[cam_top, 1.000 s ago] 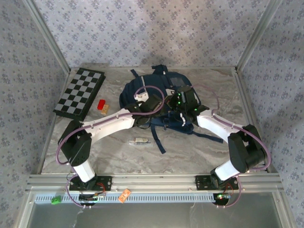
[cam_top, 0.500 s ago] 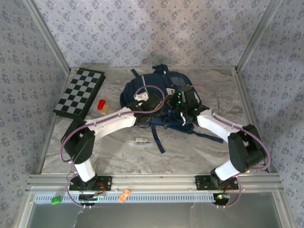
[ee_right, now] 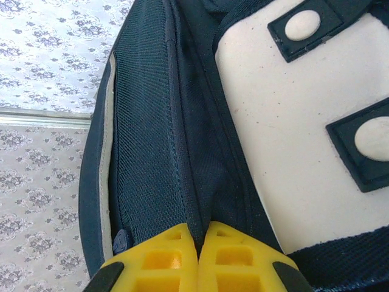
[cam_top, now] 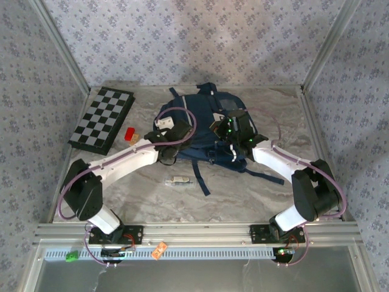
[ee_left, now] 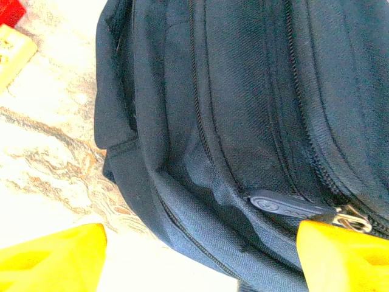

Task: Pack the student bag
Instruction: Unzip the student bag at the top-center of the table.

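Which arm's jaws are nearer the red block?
Left. Left arm: jaws open at the student bag edge nearest the red block. Right arm: jaws shut, across the bag.

The marble-look table carries the student bag, chessboard and red block.

left gripper shifted left, across student bag

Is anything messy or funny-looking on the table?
Nothing is spilled or broken. The student bag lies flat with its dark straps sprawled loose across the table toward the near edge, one right beside a small pale item. The right gripper looks pinched shut on a fold of the bag.
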Controlling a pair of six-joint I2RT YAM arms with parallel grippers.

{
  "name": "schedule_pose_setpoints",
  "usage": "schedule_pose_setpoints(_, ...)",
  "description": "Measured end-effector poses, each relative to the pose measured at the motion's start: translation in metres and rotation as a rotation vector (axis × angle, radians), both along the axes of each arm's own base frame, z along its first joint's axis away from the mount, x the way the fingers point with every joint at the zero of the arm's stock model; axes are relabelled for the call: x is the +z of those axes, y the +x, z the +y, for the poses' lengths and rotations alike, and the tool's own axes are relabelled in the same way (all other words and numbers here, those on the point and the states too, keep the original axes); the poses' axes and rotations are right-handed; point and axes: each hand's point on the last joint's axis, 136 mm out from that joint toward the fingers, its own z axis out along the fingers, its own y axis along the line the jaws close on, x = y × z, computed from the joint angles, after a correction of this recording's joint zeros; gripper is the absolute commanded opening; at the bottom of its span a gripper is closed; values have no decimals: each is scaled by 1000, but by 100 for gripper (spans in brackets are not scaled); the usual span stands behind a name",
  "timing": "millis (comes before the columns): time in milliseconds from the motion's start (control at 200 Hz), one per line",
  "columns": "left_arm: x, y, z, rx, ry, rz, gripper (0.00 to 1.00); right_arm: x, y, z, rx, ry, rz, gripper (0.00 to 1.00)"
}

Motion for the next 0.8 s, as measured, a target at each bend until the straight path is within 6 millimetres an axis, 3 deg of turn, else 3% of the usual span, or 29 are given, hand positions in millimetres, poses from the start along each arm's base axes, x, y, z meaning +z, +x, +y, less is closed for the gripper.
schedule_pose_setpoints(345,34,11,-28,-298,79,-53,78,-2,0,-1,0,-6,5,0)
schedule_pose_setpoints(575,32,14,-34,-529,143,-37,76,-2,-1,-1,1,-9,8,0)
schedule_pose_setpoints(799,22,26,-19,-645,117,-2,72,-3,-1,-1,2,-13,11,0)
